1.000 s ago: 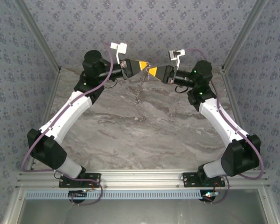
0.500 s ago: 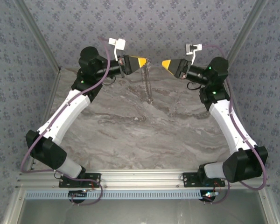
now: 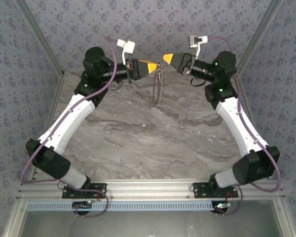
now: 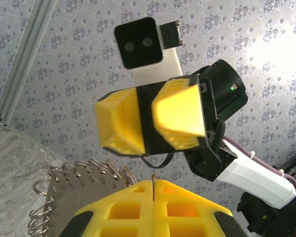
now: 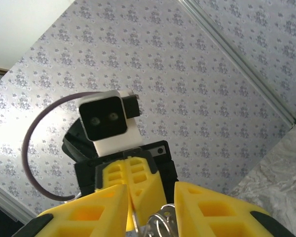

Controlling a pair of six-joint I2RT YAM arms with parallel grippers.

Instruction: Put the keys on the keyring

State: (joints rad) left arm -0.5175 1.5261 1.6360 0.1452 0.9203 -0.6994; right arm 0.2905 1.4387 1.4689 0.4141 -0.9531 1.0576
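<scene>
My left gripper [image 3: 156, 68] is held high over the far part of the table and is shut on the thin wire of the keyring [image 3: 158, 88], which hangs down below it. In the left wrist view the wire sticks up between the closed left gripper [image 4: 154, 183] tips, with a fringe of small silvery rings [image 4: 74, 172] to the left. My right gripper [image 3: 166, 59] faces it tip to tip, slightly higher. Its jaws stand apart in the right wrist view, right gripper [image 5: 151, 197], with silvery loops of the keyring [image 5: 163, 221] in the gap. The keys are out of view.
The marble-patterned table [image 3: 138, 133] lies below both arms. Patterned walls close the back and sides, with metal frame posts [image 3: 39, 39] at the corners. An aluminium rail [image 3: 148, 188] carries the arm bases at the near edge.
The right gripper pulled away to the right half a second ago and has come back to the left gripper's tip, a little higher. The ring still hangs from the left gripper.
</scene>
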